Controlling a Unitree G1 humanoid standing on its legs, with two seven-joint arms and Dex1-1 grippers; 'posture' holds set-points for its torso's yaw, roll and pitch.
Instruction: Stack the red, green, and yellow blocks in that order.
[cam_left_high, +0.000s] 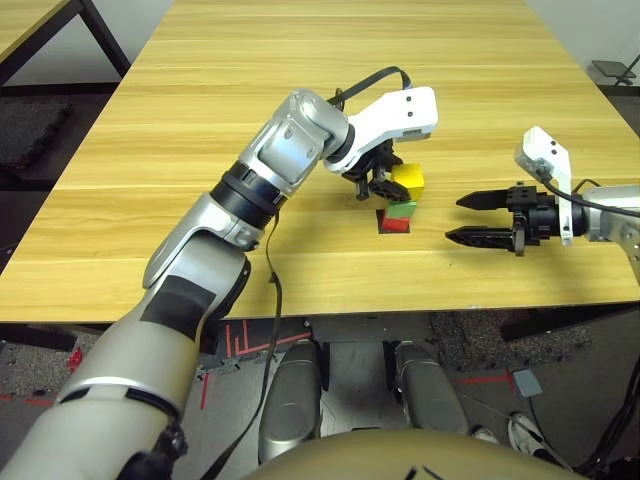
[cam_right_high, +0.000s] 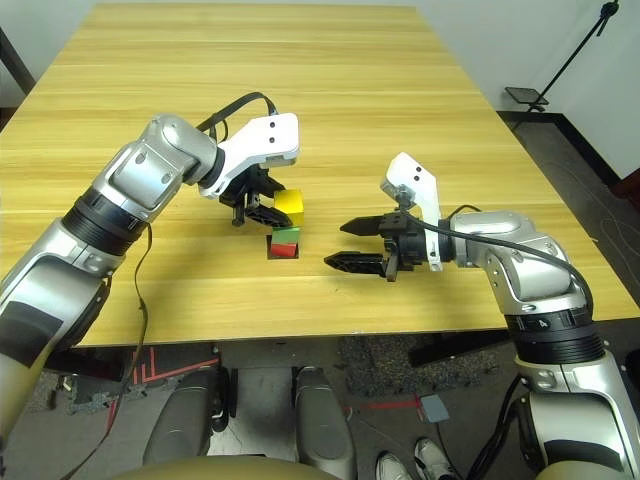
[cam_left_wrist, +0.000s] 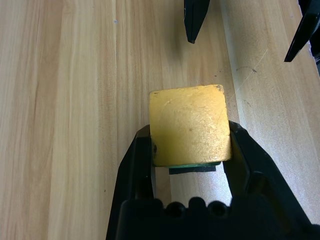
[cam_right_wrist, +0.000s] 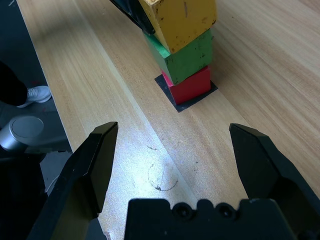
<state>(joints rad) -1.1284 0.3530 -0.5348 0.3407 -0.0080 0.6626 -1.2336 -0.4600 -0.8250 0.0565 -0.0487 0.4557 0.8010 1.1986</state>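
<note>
- Left eye view: the left pincer (cam_left_high: 394, 187) is reaching in and gripping the yellow block (cam_left_high: 408, 178), which is lying at about 4 o'clock from its wrist. The green block (cam_left_high: 400, 210) is sitting directly under it, on the red block (cam_left_high: 396, 225). The stack's long axis is running upright from the worktop (cam_left_high: 250, 290).
- Right eye view: the right pincer (cam_right_high: 332, 243) is pointing to 9 o'clock, empty and open; the blocks are standing near it at about 10 o'clock. The left arm is the nearer one, so releasing is falling to that side.
- Left wrist view: both fingers (cam_left_wrist: 142, 165) are pressing opposite sides of the yellow block, with a sliver of green showing beneath.
- Right wrist view: the red block is resting on the black square (cam_right_wrist: 178, 106), green above it, yellow sitting slightly turned and overhanging. Whether green is bearing yellow's full weight, I am not able to tell; the coming release is probably depending on that.
</note>
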